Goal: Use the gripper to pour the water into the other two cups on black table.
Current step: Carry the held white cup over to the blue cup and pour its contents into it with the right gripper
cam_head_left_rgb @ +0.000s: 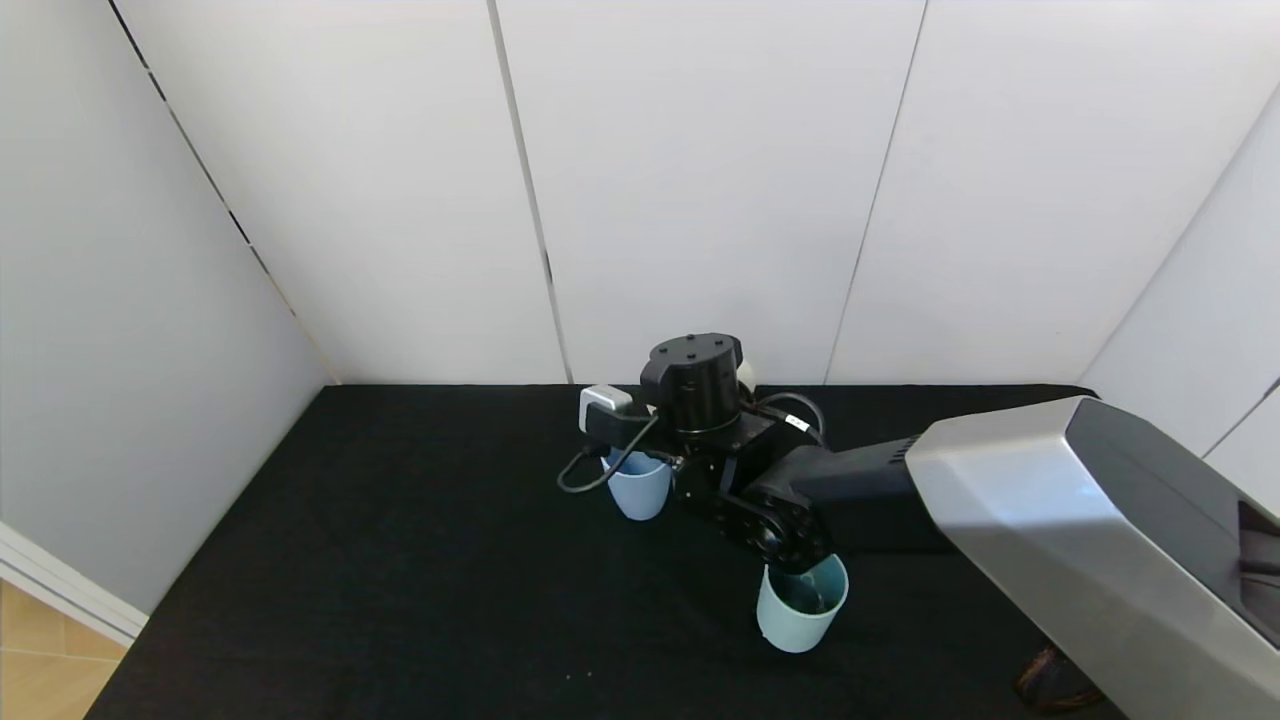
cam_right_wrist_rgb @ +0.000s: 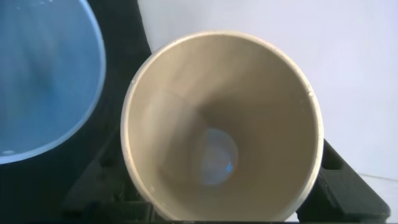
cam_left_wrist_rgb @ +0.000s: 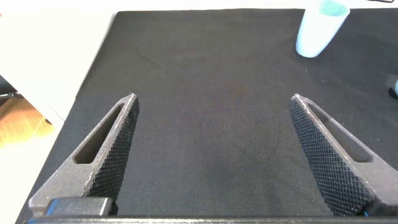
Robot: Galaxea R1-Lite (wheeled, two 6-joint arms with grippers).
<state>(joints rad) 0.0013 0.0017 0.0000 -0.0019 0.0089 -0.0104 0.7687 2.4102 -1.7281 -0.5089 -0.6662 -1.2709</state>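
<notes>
My right gripper (cam_head_left_rgb: 700, 450) reaches over the middle of the black table (cam_head_left_rgb: 400, 560) and is shut on a cream-beige cup (cam_right_wrist_rgb: 221, 124), held tilted beside and above the periwinkle blue cup (cam_head_left_rgb: 638, 490). In the right wrist view the blue cup's rim (cam_right_wrist_rgb: 43, 81) lies next to the cream cup's mouth. A faint glint of water (cam_right_wrist_rgb: 217, 155) sits at the cream cup's bottom. The mint-teal cup (cam_head_left_rgb: 800, 600) stands upright nearer me, under the right arm's wrist. My left gripper (cam_left_wrist_rgb: 213, 102) is open and empty over bare table, out of the head view.
White wall panels (cam_head_left_rgb: 700, 180) close the table at the back and both sides. The left wrist view shows a pale blue cup (cam_left_wrist_rgb: 318, 28) far off on the black cloth. The table's left edge (cam_head_left_rgb: 200, 520) meets the wall, with wooden floor (cam_head_left_rgb: 40, 660) beyond.
</notes>
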